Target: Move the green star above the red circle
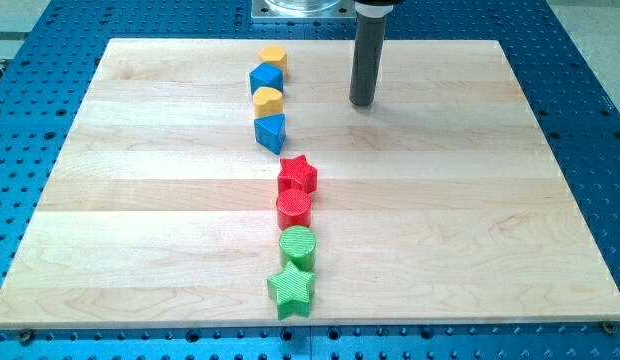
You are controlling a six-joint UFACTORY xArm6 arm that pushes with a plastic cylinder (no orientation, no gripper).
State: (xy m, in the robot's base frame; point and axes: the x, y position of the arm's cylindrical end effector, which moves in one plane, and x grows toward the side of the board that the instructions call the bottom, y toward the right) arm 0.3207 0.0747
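The green star (pixel 291 289) lies near the board's bottom edge, at the bottom of a column of blocks. Just above it is a green circle (pixel 298 245), then the red circle (pixel 294 208), then a red star (pixel 298 175). My tip (pixel 362 102) rests on the board near the view's top, right of the column, far from the green star and apart from every block.
Higher in the column are a blue triangle-like block (pixel 271 131), a yellow block (pixel 268 100), a blue block (pixel 266 78) and another yellow block (pixel 273 57). The wooden board (pixel 140 200) sits on a blue perforated table (pixel 590 100).
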